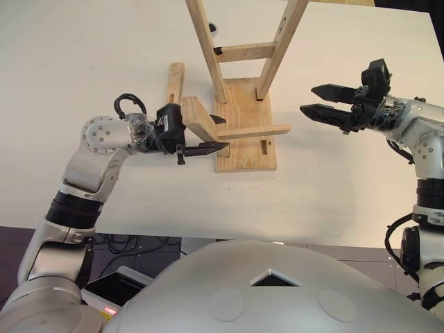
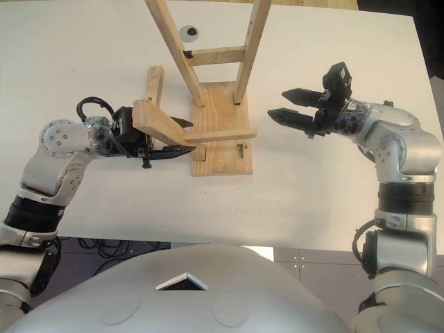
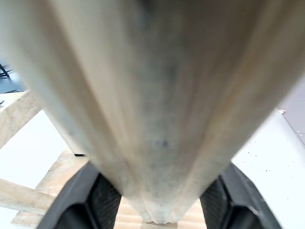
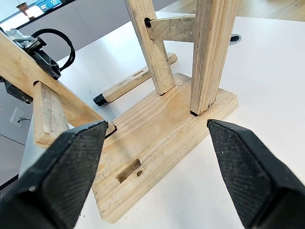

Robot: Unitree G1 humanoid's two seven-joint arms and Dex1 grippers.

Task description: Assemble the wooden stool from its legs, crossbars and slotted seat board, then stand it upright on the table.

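L end effector [image 1: 223, 132] releases leg [image 1: 196, 118] | tilted, low end at seat board [image 1: 243, 156]

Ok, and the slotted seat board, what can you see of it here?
The seat board is a pale rectangular plank of bare wood, lying flat on the white table. Two legs joined by a crossbar stand in its far slots. Its near right slot is empty; at the near left one the left gripper is letting go of a tilted third leg against its edge. The right gripper hangs open beside it, apart.
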